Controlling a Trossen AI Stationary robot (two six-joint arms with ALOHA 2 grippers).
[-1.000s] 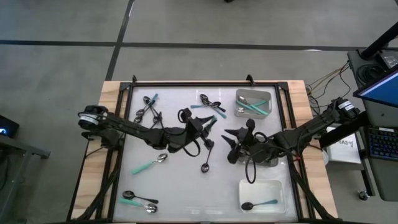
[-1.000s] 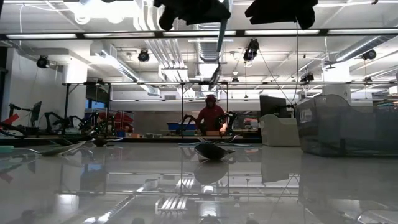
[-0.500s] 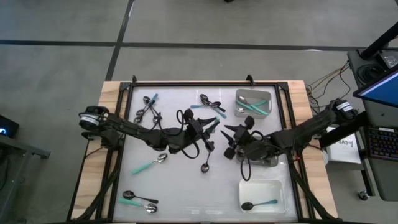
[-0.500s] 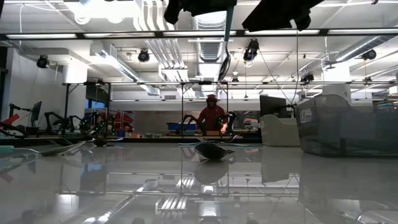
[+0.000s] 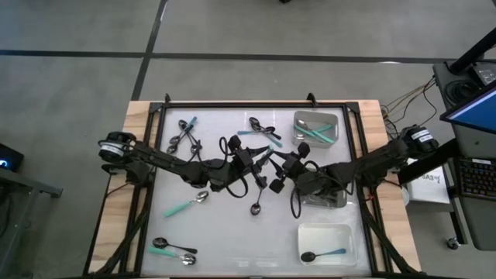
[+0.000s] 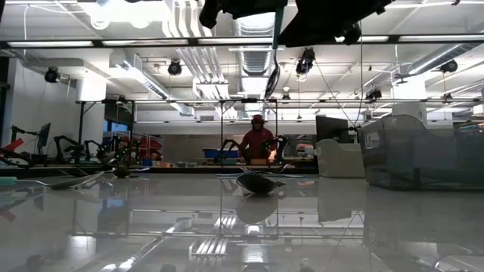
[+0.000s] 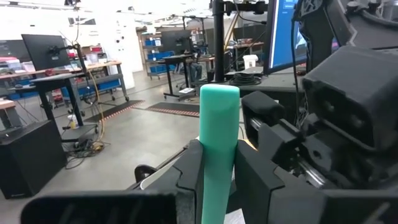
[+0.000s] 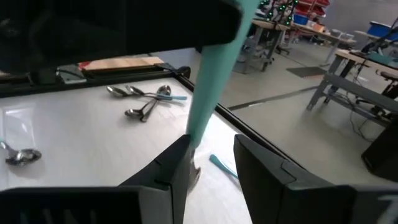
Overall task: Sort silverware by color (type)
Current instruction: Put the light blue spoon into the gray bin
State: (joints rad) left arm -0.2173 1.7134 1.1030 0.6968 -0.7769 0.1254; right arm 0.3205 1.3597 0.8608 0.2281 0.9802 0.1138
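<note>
Teal-handled spoon (image 7: 219,149) clamped in left pincer (image 7: 217,177).

Clearly a robotics lab or engineering workshop, large and open-plan. Exposed ducts (image 6: 198,53), pipes and long strip lights (image 6: 355,39) across a bare industrial ceiling. Rows of workbenches (image 7: 68,74) on dark metal frames, carrying monitors (image 7: 45,51) and blue storage bins (image 7: 163,41). More robot arms (image 6: 60,143) parked on benches along the far wall, with a seated person in a red top (image 6: 257,141) among them. Polished grey concrete floor (image 5: 232,31) marked with dark tape lines. Beside the right edge of the white table (image 5: 225,225), a computer keyboard (image 5: 474,180), a screen and loose cables (image 5: 403,99).
</note>
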